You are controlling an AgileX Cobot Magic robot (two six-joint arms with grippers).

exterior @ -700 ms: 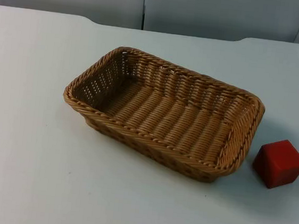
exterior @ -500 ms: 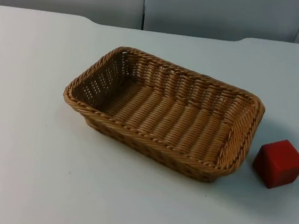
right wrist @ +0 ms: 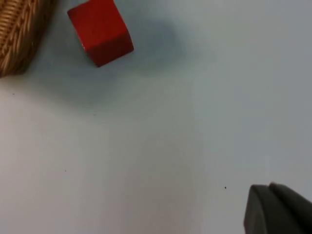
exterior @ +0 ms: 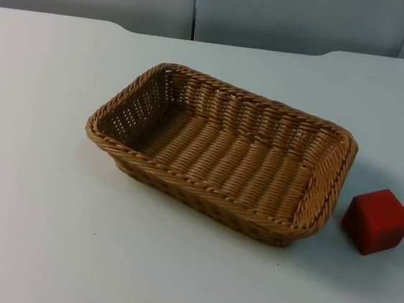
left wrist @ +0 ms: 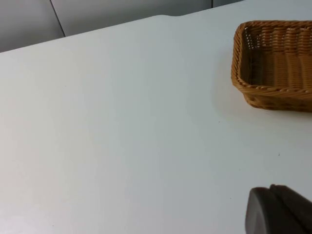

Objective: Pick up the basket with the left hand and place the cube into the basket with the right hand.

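On the worktop [exterior: 38, 199] — empty basket [exterior: 220, 153] unlifted | cube [exterior: 377, 220] at its 4 o'clock, untouched | left arm waits, right arm moves; finger spread unclear — nothing done.

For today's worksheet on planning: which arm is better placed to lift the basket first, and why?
Left, probably. The basket lies ahead of the left gripper on the white table, while the right gripper faces the red cube beside the basket's right end.

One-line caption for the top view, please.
Empty wicker basket sits on the white table, red cube beside it, apart.
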